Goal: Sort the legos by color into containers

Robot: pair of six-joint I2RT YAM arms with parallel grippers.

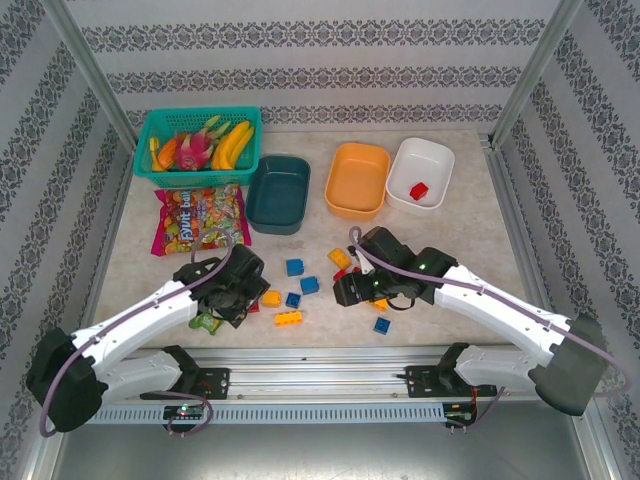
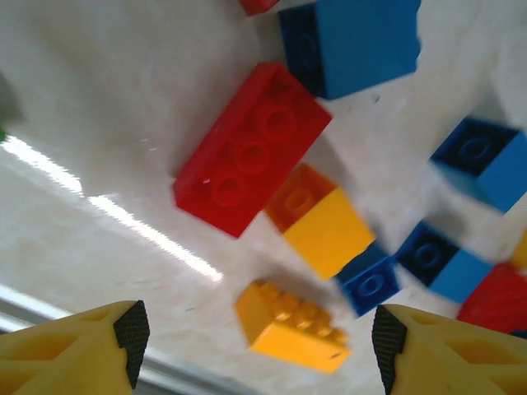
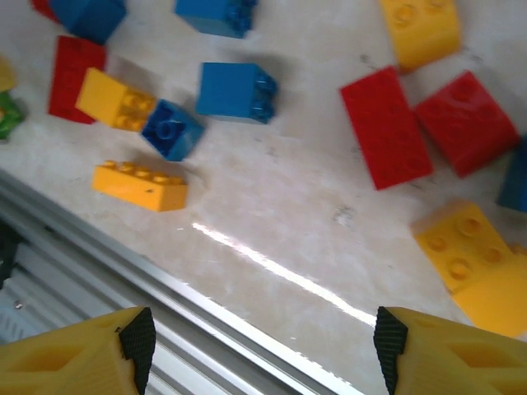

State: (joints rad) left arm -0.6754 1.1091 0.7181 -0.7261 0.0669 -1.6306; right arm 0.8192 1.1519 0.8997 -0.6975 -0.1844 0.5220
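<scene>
From the top camera: three tubs ranged well beyond the long yellow brick (image 1: 289, 318), at the far side of the worktop (image 1: 470, 250) — dark teal tub (image 1: 280, 190), orange tub (image 1: 358, 180), white tub (image 1: 432, 158). Likely set there as one bin per colour, clear of the picking. One red brick (image 1: 418, 190) lying in the white tub, so probably red's bin. Remaining legos loose around the long yellow brick, between the two arms. Left end effector (image 1: 250, 298) just to the left of that brick, right end effector (image 1: 348, 290) near on its other side. Both low over the scatter, presumably to pick.

From the left wrist: left end effector (image 2: 257, 329) spread wide, nothing held. Fingertips (image 2: 132, 333) flanking the long yellow brick (image 2: 292, 325), set between them and slightly ahead — seemingly the nearest candidate. Beyond it, a yellow block (image 2: 328, 230) close against a long red brick (image 2: 251, 148). Small dark-blue brick (image 2: 370, 281) just beside the long yellow brick's far corner.

From the right wrist: right end effector (image 3: 262, 333) likewise wide and empty. Long yellow brick (image 3: 140, 185) ahead but off toward one finger, not between the two. Bare worktop straight ahead. Two red blocks (image 3: 385, 127) and a yellow slab (image 3: 461, 247) well apart from the long yellow brick, on the opposite side. Probably a sideways shift needed before closing on anything.
</scene>
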